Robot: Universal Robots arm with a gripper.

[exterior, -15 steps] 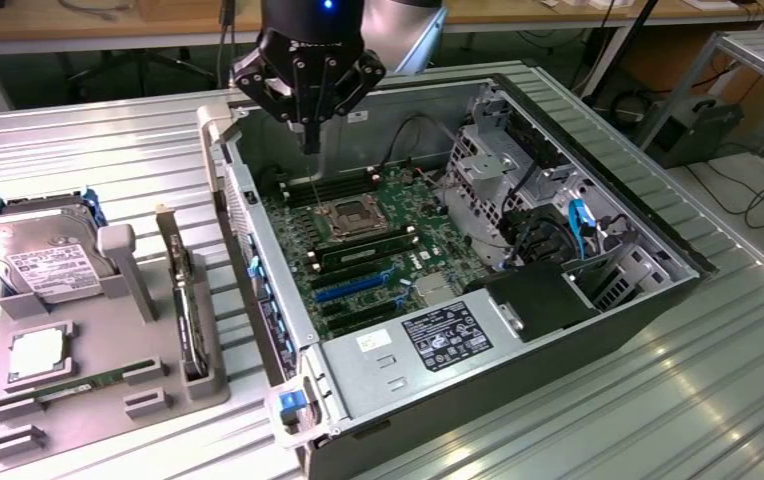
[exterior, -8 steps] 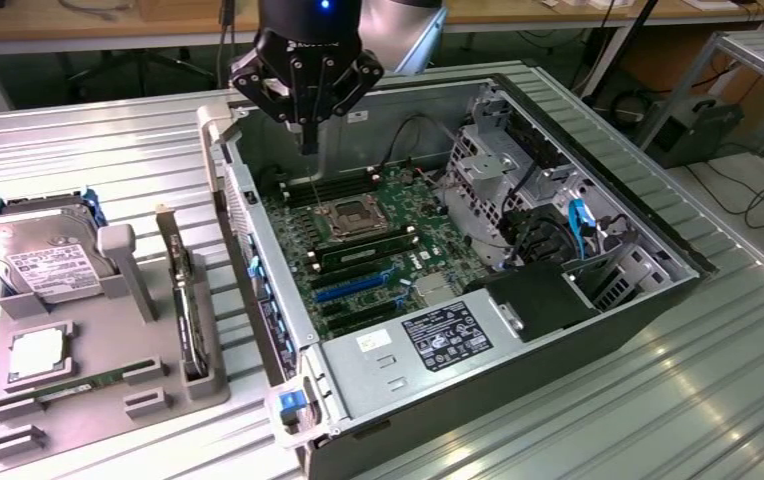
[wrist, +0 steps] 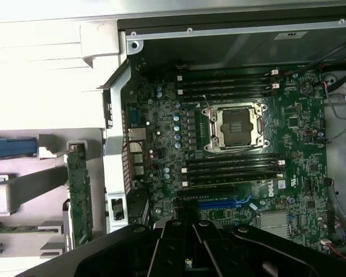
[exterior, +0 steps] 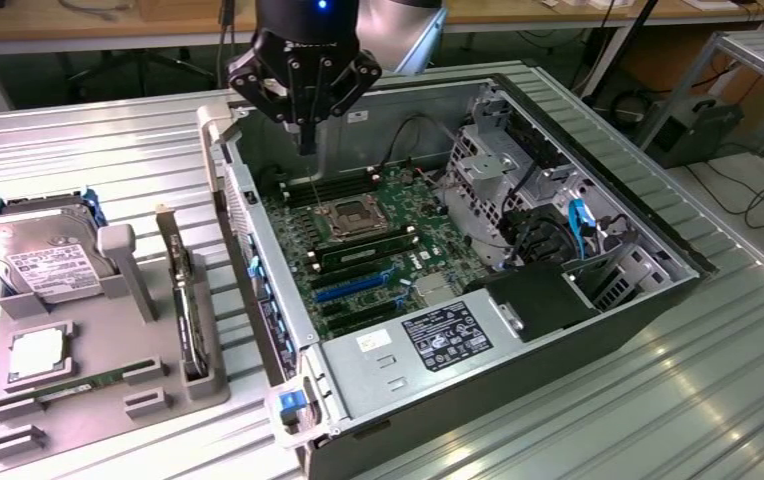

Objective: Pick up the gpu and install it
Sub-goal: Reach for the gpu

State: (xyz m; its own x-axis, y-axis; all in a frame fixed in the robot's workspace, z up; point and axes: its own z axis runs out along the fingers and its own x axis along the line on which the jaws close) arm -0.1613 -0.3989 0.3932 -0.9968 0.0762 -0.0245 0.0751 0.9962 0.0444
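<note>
– Over the open case point(exterior: 238, 240), up by its far corner, that's where the gripper point(exterior: 306, 138) hangs, tips pointing down at the motherboard point(exterior: 369, 260) near the CPU socket point(exterior: 353, 217). Anyone see if it's got anything in it?

– Nope, nothing. The fingers are pinched together into a point, with no card between them. The gpu point(exterior: 185, 300) isn't in the case at all. It's parked in the grey holder point(exterior: 115, 330) on the tabletop point(exterior: 102, 150), standing on its long edge in a slot.

– Which way is that from the gripper?

– Off to the exterior view's left and nearer the camera, on the other side of the case's side wall, so that wall sits between the two. The holder is just beside the case, and the gpu has the slot closest to the wall. The hard drive point(exterior: 38, 258) and RAM stick point(exterior: 82, 385) are further out to the left.

– And how's it lying?

– Its long axis runs pretty much parallel to that side wall, thin top edge facing up. In the wrist view it's a green strip running alongside the wall, same story.

– So where's the job at?

– My read is barely started. The card hasn't been picked up, and the blue slot point(exterior: 351, 287) on the board looks bare.
</note>
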